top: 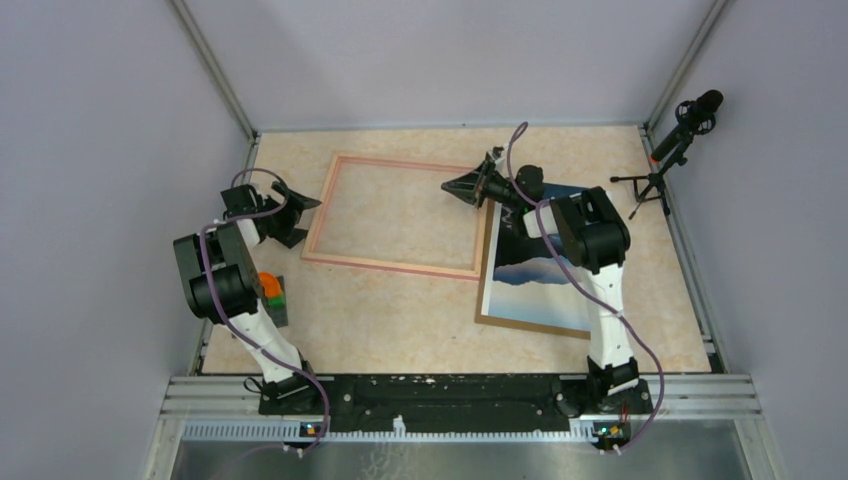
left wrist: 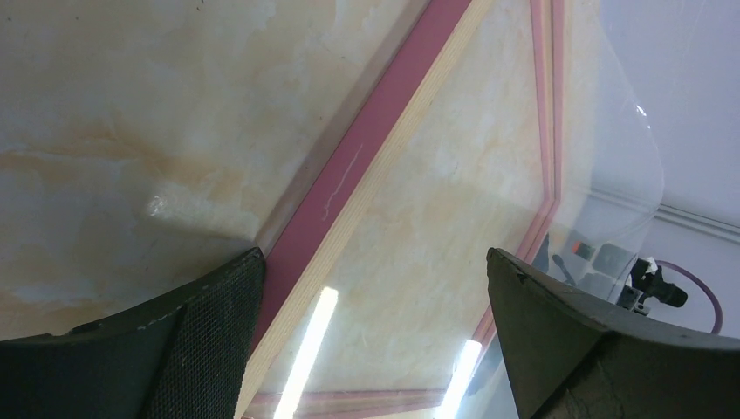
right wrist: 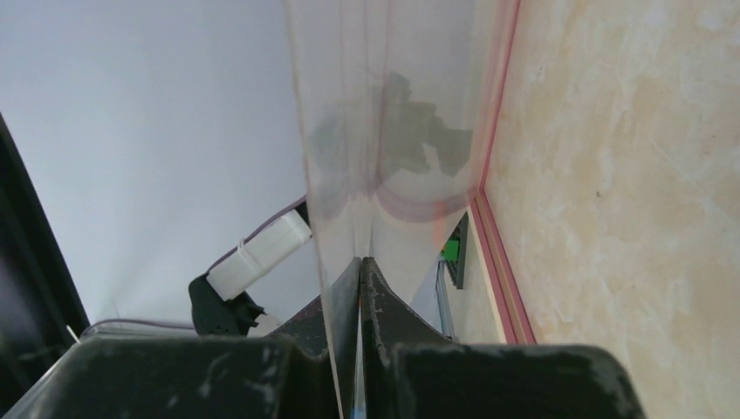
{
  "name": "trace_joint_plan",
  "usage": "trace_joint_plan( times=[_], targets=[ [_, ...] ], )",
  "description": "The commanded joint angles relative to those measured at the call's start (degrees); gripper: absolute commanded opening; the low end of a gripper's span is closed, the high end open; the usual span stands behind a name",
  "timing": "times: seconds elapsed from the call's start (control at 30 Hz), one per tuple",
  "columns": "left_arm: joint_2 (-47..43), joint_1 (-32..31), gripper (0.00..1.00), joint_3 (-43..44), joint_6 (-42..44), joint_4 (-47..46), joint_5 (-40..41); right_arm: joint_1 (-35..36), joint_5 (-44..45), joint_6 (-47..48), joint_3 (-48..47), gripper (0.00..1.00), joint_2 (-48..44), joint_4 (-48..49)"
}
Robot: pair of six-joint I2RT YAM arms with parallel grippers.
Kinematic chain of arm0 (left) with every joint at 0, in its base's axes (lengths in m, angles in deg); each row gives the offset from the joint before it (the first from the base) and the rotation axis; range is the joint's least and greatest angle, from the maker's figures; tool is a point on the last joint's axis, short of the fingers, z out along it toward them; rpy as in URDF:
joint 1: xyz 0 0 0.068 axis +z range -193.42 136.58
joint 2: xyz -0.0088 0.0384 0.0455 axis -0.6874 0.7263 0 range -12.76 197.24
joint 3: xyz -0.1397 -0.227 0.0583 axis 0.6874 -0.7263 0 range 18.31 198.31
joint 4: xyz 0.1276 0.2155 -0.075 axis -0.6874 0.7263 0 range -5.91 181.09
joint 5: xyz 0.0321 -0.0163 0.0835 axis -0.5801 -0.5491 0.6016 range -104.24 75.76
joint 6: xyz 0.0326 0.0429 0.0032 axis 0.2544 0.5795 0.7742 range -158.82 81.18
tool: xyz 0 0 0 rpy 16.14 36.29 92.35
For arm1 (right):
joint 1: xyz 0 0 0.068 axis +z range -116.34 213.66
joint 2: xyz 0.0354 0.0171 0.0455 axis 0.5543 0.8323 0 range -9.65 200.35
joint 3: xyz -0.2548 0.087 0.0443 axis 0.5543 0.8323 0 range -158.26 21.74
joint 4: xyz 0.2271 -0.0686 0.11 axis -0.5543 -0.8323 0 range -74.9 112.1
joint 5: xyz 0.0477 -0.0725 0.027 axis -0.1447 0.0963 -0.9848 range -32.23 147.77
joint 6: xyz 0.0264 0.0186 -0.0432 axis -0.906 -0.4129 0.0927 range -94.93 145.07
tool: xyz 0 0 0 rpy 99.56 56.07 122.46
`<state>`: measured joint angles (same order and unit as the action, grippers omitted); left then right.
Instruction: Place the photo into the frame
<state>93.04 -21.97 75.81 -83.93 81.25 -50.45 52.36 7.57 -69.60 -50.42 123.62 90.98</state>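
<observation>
The pinkish-tan frame (top: 400,215) lies flat mid-table; its left rail (left wrist: 349,175) runs between the fingers in the left wrist view. My left gripper (top: 298,213) is open, its jaws either side of that rail (left wrist: 375,297). My right gripper (top: 463,187) is at the frame's far right corner, shut (right wrist: 360,262) on a thin clear sheet (right wrist: 384,105) that rises over the frame (left wrist: 615,175). The photo (top: 545,275), blue sky and white clouds, lies face up on a brown backing board (top: 530,325) to the right of the frame, partly hidden by the right arm.
A microphone on a small tripod (top: 680,130) stands at the back right corner. An orange and green object (top: 272,290) sits at the table's left edge beside the left arm. Grey walls close in three sides.
</observation>
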Motion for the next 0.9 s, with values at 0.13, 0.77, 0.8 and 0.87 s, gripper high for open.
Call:
trace_joint_plan(
  times=[0.13,0.77,0.8,0.87],
  targets=[
    [-0.2,-0.2,0.99,-0.6,-0.4,-0.3,-1.9,0.8,1.1,0.9,-1.5,0.00,-1.1,2.8],
    [-0.3,-0.2,0.99,-1.0,-1.0,-1.0,-2.5,2.5,3.3,3.8,3.0,0.00,-0.7,5.4],
    [-0.4,-0.2,0.99,-1.0,-1.0,-1.0,-2.5,2.6,3.3,4.4,3.0,0.00,-0.7,5.0],
    [-0.4,-0.1,0.99,-1.0,-1.0,-1.0,-2.6,2.6,3.1,5.3,2.7,0.00,-0.6,4.0]
  ],
)
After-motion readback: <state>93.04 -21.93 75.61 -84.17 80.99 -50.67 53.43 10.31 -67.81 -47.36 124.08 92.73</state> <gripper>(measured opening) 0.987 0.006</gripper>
